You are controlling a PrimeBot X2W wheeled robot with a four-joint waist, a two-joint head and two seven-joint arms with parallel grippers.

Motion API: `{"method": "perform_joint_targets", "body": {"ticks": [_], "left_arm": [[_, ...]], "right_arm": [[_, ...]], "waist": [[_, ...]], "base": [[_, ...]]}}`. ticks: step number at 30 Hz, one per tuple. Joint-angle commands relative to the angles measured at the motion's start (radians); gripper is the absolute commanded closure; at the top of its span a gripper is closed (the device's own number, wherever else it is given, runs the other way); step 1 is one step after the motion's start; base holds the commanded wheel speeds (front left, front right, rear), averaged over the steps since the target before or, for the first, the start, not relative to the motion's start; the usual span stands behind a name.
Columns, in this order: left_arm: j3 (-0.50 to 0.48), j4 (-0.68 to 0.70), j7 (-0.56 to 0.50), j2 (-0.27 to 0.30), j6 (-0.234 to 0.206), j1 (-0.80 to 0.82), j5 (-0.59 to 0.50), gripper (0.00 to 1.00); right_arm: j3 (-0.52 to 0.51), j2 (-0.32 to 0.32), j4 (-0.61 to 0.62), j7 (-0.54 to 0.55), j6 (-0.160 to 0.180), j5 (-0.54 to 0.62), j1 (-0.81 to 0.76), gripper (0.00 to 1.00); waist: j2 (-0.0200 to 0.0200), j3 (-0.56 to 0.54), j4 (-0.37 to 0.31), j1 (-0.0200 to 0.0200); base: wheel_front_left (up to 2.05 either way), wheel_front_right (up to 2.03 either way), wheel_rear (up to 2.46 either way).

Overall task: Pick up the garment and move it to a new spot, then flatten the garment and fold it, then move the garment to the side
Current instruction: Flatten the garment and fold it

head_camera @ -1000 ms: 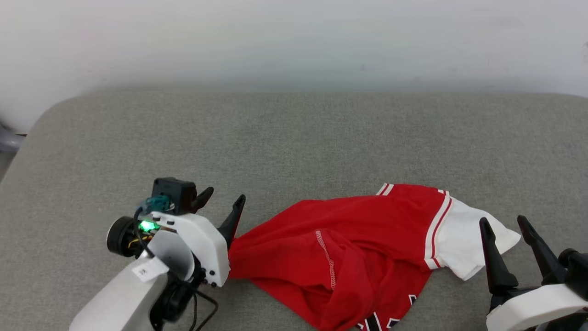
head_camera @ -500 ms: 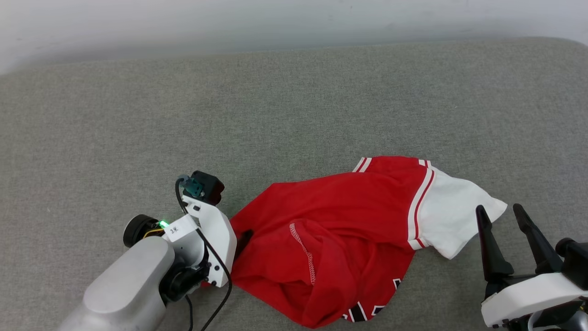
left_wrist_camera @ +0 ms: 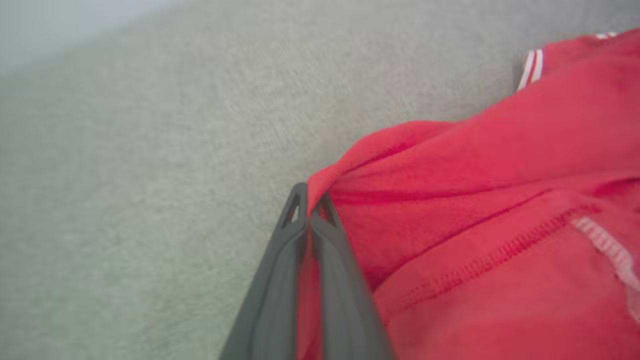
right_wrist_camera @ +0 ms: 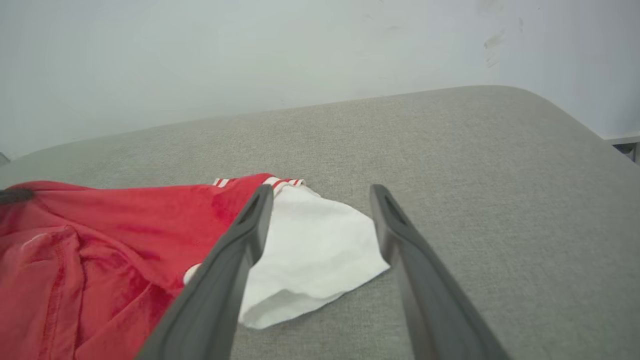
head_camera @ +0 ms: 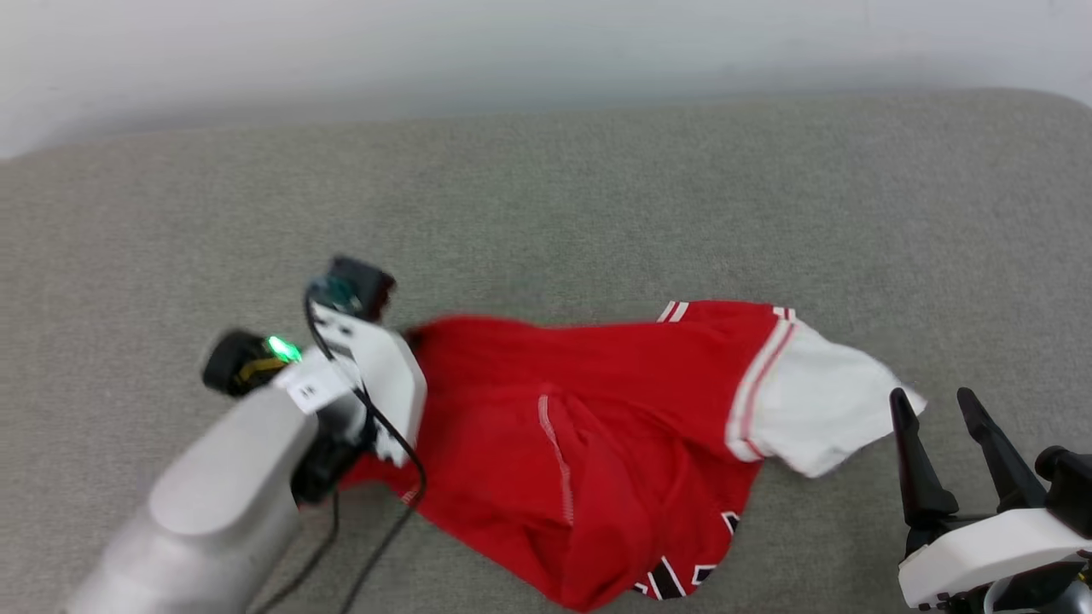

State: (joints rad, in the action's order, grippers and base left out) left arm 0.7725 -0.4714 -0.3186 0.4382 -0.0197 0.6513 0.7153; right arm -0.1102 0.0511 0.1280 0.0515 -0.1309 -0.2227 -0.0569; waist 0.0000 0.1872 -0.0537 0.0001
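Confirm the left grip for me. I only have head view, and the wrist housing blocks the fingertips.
Observer: Left wrist view has it: the left gripper is shut on a fold at the red T-shirt's plain edge.
Operator: Any striped trim in the pinch?
Observer: No, the striped trim sits well away from the tips.
Operator: Right side?
Observer: In the right wrist view the right gripper is open and holds nothing; the white sleeve shows between its fingers, lying on the grey surface.
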Motion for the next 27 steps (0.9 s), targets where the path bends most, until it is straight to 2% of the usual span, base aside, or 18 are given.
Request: {"method": "perform_joint_targets", "body": {"ticks": [1,2,3,7,12,16,21,27], "left_arm": [[-0.020,0.016,0.055,0.015,-0.027,0.038,-0.031,1.00],[-0.029,0.024,0.084,0.020,-0.042,0.051,-0.044,1.00],[-0.054,0.071,0.152,0.039,-0.076,0.086,-0.079,1.00],[-0.073,0.174,0.208,0.068,-0.122,0.089,-0.118,1.00],[-0.048,0.357,0.198,0.110,-0.185,-0.037,-0.137,1.00],[-0.005,0.485,0.182,0.119,-0.227,-0.186,-0.116,1.00],[0.055,0.542,0.163,0.099,-0.251,-0.338,-0.074,1.00],[0.134,0.524,0.137,0.063,-0.239,-0.448,-0.037,1.00]], "right_arm": [[-0.002,-0.001,-0.005,-0.002,0.000,-0.011,-0.002,0.00],[-0.003,-0.001,-0.006,-0.004,0.000,-0.011,-0.004,0.00],[-0.012,-0.001,-0.013,-0.002,0.000,-0.013,-0.016,0.00],[-0.025,-0.001,-0.017,0.001,0.000,-0.013,-0.030,0.00],[-0.034,-0.001,-0.018,0.006,0.000,-0.021,-0.050,0.00],[-0.033,-0.001,-0.023,0.009,0.000,-0.027,-0.062,0.00],[-0.028,-0.001,-0.026,0.019,0.000,-0.025,-0.063,0.00],[-0.021,-0.001,-0.022,0.031,0.000,-0.015,-0.065,0.00]], "waist": [[0.0000,-0.024,0.016,-0.0001],[0.0000,-0.032,0.021,-0.0001],[0.0000,-0.051,0.036,-0.0001],[0.0000,-0.075,0.057,-0.0001],[0.0000,-0.099,0.079,-0.0001],[0.0000,-0.110,0.096,-0.0001],[0.0000,-0.120,0.120,-0.0001],[0.0000,-0.133,0.134,-0.0001]], "base": [[0.00,0.00,0.00],[0.00,0.00,0.00],[0.00,0.00,0.00],[0.00,0.00,0.00],[0.00,0.00,0.00],[0.00,0.00,0.00],[0.00,0.00,0.00],[0.00,0.00,0.00]]}}
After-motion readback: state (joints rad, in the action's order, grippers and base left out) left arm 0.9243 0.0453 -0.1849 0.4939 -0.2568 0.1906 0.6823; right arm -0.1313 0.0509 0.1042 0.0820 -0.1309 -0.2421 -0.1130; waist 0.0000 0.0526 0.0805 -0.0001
